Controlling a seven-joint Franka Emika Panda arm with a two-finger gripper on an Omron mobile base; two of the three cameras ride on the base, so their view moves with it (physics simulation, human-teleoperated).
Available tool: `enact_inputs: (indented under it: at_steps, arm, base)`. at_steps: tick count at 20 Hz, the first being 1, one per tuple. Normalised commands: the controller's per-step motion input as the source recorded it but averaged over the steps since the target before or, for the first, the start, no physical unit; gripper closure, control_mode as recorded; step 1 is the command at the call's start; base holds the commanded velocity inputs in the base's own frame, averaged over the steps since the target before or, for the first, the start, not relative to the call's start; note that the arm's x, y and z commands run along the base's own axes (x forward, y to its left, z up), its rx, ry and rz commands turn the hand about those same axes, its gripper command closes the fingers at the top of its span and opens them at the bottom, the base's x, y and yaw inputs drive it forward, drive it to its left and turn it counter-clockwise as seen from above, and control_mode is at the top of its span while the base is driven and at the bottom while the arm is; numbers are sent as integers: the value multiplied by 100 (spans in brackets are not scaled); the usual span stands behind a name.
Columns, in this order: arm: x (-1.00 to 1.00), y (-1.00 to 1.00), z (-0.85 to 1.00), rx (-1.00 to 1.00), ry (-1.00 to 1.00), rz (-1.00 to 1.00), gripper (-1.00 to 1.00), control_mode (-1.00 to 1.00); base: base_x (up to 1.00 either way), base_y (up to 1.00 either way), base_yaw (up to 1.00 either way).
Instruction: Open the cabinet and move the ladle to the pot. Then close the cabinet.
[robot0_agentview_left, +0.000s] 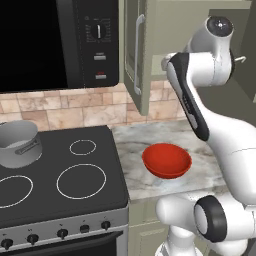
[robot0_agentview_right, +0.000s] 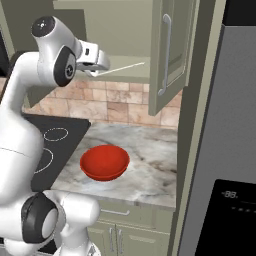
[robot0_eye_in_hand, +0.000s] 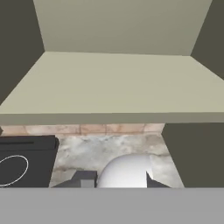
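Here the fridge (robot0_agentview_right: 225, 125) fills the right side, the microwave (robot0_agentview_left: 55, 42) hangs over the stove (robot0_agentview_left: 60, 175), and the marble counter (robot0_agentview_left: 150, 135) runs between them with a red bowl (robot0_agentview_left: 166, 160) on it. The cabinet (robot0_agentview_right: 120, 30) above the counter stands open, both doors swung out: the left door (robot0_agentview_left: 137, 55) juts toward the stove side, the right door (robot0_agentview_right: 167, 55) toward the fridge. In the hand view the cabinet's shelf (robot0_eye_in_hand: 113, 83) is bare and pale. The pot (robot0_agentview_left: 19, 142) sits on the stove's back left burner, well apart from the arm and below it. The gripper (robot0_agentview_right: 102, 67) is up in front of the open cabinet, between the two doors and above the bowl, jaws well apart around the ladle (robot0_agentview_right: 122, 67), whose thin pale handle sticks out from the fingers toward the right door. In the hand view a rounded white shape sits between the fingertips (robot0_eye_in_hand: 85, 178); whether that is the ladle's bowl I cannot tell.
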Motion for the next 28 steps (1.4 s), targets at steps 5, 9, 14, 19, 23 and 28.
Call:
enact_inputs:
  at_steps: [5, 9, 14, 19, 23, 28]
  arm:
    - [-71, -1, -11, 0, 0, 0, 100, -100]
    - [-62, 0, -7, 0, 0, 0, 100, -100]
    - [-50, 0, -4, 0, 0, 0, 100, -100]
    - [-39, 0, -11, 0, 0, 0, 100, -100]
    - [-33, 0, -11, 0, 0, 0, 100, -100]
    - [-22, 0, -12, 0, 0, 0, 100, -100]
  base:
    - [0, 0, 0]
    - [0, 0, 0]
    - [0, 0, 0]
    - [0, 0, 0]
    - [0, 0, 0]
    - [0, 0, 0]
